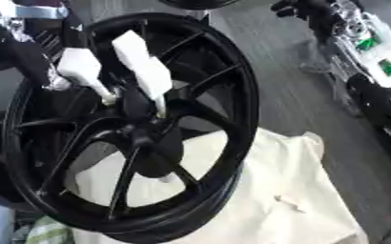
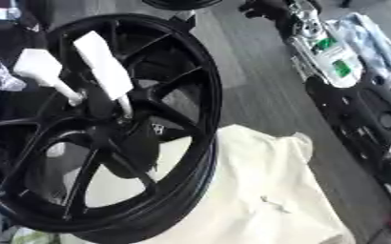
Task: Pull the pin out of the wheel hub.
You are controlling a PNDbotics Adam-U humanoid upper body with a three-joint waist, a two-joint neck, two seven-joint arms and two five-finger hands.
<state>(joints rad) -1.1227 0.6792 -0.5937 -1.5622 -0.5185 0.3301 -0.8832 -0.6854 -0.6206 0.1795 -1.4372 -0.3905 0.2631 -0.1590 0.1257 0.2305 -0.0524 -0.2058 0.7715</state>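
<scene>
Left hand (image 1: 119,71) at wheel hub (image 1: 140,131)

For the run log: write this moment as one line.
left hand at wheel hub | black wheel lying on cream cloth | pin not made out | pull not confirmed
</scene>
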